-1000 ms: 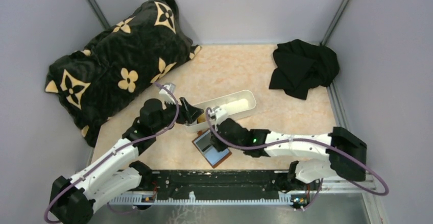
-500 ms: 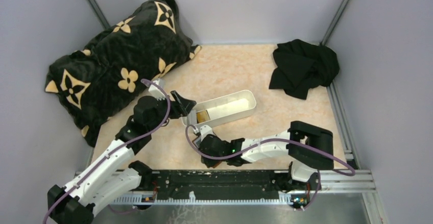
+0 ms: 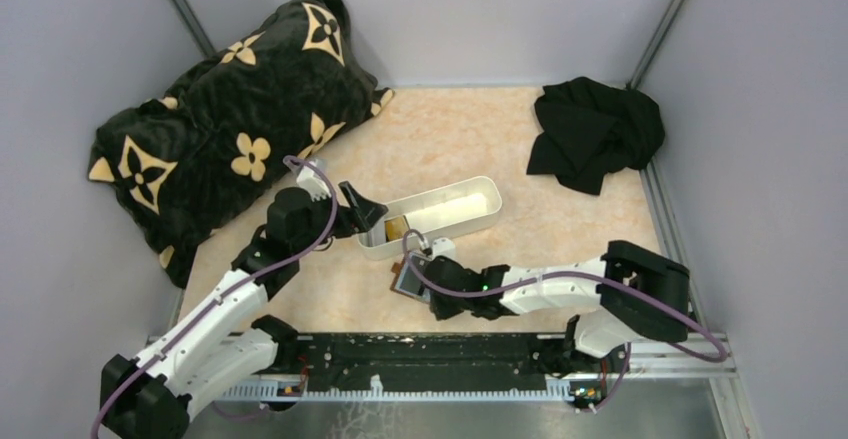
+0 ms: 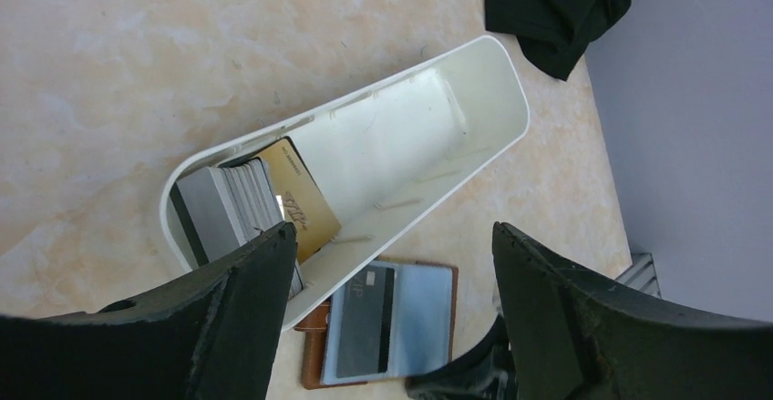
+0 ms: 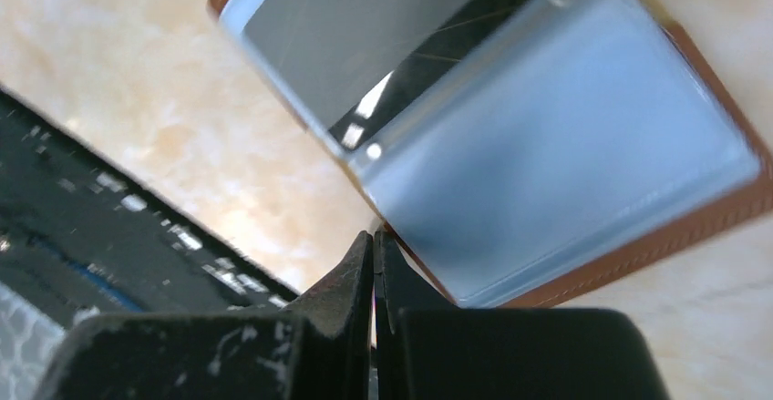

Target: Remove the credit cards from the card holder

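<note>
The card holder (image 5: 565, 172) lies open on the table, brown outside with blue-grey pockets. A grey credit card (image 5: 365, 35) sits in one pocket, also visible in the left wrist view as a grey card (image 4: 365, 323) in the card holder (image 4: 419, 313). My right gripper (image 5: 374, 236) is shut, its tips at the holder's near brown edge, nothing visibly between them. From above, the right gripper (image 3: 418, 277) covers only the right part of the card holder (image 3: 403, 285). My left gripper (image 4: 394, 231) hangs open above the white tray's left end.
The long white tray (image 4: 492, 63) holds a stack of grey and white cards (image 4: 228, 209) and a gold card (image 4: 296, 195). A black flowered pillow (image 3: 230, 129) lies at the back left, a black cloth (image 3: 595, 134) at the back right, and a black rail (image 3: 430, 354) along the front.
The right arm swung in over the card holder, then shifted slightly right, its shut tips now at the holder's edge. The left gripper drew back a little from the tray and opened slightly wider.
</note>
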`<state>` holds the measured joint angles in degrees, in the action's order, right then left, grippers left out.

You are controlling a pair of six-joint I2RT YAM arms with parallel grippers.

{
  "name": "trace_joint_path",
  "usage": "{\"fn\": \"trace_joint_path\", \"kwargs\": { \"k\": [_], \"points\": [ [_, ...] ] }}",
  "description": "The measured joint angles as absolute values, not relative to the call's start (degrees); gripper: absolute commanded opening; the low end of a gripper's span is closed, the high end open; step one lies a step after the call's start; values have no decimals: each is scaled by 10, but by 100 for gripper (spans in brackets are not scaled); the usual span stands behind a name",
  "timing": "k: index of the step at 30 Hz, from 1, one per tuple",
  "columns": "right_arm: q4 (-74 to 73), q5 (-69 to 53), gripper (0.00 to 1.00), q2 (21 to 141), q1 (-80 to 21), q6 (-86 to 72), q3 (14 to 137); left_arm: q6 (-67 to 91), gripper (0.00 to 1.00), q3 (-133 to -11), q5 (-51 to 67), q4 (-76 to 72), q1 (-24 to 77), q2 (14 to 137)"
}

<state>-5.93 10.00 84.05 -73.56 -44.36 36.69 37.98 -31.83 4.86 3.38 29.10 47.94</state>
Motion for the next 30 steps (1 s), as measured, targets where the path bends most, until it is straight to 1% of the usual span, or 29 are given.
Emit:
{"fn": "trace_joint_path", "kwargs": {
  "k": [2, 4, 5, 9, 11, 12, 13, 15, 16, 17, 18, 20, 22, 24, 30],
  "points": [
    [-78, 110, 0, 818, -713, -448, 354, 381, 93, -316, 67, 25, 291, 482],
    [-96, 119, 0, 800, -694, -448, 349, 383, 95, -310, 92, 8, 291, 482],
    [-104, 122, 0, 790, -687, -447, 349, 386, 95, -304, 112, -4, 291, 482],
    [-114, 123, 0, 736, -669, -441, 348, 399, 85, -267, 161, -37, 299, 473],
    [-112, 119, 0, 706, -661, -438, 345, 404, 74, -249, 173, -41, 309, 463],
    [-110, 117, 0, 686, -655, -436, 341, 406, 68, -238, 179, -41, 318, 455],
    [-110, 115, 0, 672, -651, -435, 338, 410, 58, -230, 187, -43, 325, 451],
    [-103, 109, 2, 656, -644, -435, 334, 416, 26, -216, 200, -53, 337, 447],
    [-100, 105, 10, 655, -643, -435, 333, 422, 16, -206, 209, -67, 344, 448],
    [-91, 100, 16, 656, -642, -435, 330, 428, 6, -195, 217, -82, 350, 452],
    [-81, 92, 20, 658, -642, -436, 326, 434, 1, -185, 224, -97, 357, 461],
    [-34, 62, 23, 658, -632, -442, 298, 442, 0, -171, 236, -128, 378, 488],
    [24, 26, 23, 654, -611, -453, 244, 450, 0, -164, 244, -153, 401, 518],
    [38, 12, 24, 646, -591, -464, 203, 454, 0, -162, 247, -172, 419, 535],
    [65, -6, 23, 618, -583, -474, 180, 457, 0, -150, 249, -252, 446, 579]
  ]
}}
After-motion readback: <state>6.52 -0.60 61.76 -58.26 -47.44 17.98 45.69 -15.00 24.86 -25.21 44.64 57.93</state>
